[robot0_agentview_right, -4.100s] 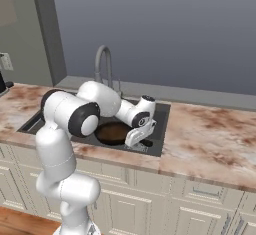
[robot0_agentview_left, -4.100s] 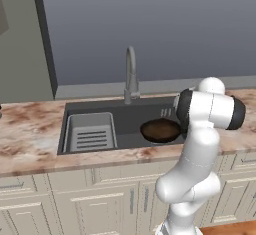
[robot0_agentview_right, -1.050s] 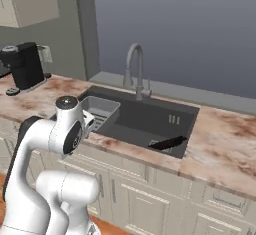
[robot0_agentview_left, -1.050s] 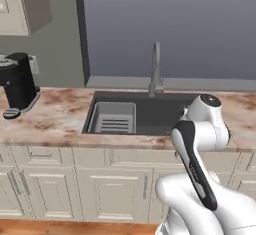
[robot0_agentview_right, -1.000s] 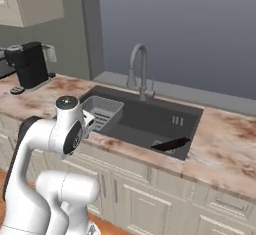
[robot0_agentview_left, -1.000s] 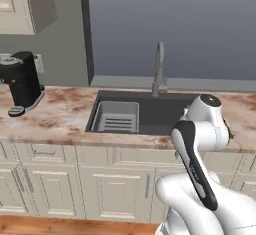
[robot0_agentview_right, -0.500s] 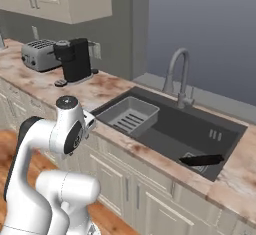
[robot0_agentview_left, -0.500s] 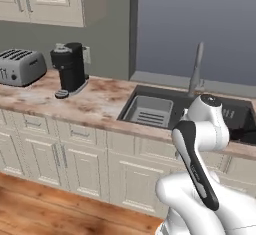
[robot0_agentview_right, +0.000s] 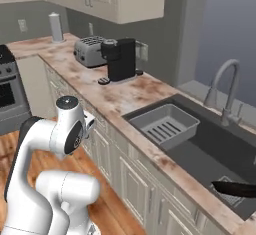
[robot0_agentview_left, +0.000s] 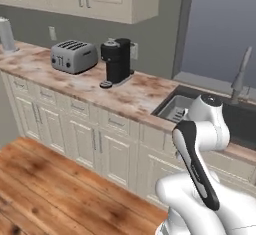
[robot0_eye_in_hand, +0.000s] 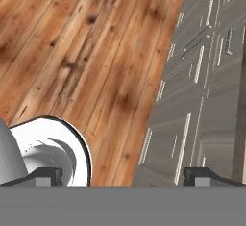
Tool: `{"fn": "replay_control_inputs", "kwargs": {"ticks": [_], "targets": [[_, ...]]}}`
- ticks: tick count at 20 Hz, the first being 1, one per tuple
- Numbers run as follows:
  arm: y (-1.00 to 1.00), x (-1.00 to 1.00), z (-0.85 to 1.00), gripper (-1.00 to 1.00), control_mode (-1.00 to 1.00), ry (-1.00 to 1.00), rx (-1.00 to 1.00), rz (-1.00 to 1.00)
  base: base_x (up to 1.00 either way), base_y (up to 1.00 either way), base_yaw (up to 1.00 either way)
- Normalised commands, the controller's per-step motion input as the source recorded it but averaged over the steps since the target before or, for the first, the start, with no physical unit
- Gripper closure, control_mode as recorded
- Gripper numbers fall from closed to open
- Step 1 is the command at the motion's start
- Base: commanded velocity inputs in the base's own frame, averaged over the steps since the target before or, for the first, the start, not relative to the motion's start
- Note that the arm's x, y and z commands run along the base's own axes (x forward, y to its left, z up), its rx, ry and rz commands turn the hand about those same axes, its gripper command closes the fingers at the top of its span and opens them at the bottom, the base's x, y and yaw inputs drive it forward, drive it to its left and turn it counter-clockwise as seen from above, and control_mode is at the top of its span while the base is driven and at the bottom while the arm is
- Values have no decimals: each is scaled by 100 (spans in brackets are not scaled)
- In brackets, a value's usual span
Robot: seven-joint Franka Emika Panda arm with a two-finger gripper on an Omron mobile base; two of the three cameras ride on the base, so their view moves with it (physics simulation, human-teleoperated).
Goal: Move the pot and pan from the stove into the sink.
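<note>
Our base turns left on the spot; the sink (robot0_agentview_right: 210,154) slides to three o'clock, pan (robot0_agentview_right: 235,188) inside. End effector (robot0_eye_in_hand: 122,176) wide, empty, heading for the stove (robot0_agentview_right: 9,91) at nine o'clock.

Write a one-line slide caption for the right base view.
Robot arm beside a marble counter holding a toaster and coffee maker; the sink holds a rack and the pan.

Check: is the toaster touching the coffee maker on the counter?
Apart. The left base view shows bare counter between the toaster and the coffee maker.
</note>
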Motion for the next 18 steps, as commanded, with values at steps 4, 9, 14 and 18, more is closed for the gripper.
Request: {"fn": "replay_control_inputs", "kwargs": {"ticks": [4, 9, 14, 18], "targets": [[0, 0, 0, -100, 100, 0, 0, 0, -12, 0, 50], [0, 0, 0, -100, 100, 0, 0, 0, -11, 0, 50], [0, 0, 0, -100, 100, 0, 0, 0, -11, 0, 50], [0, 0, 0, -100, 100, 0, 0, 0, -11, 0, 50]]}}
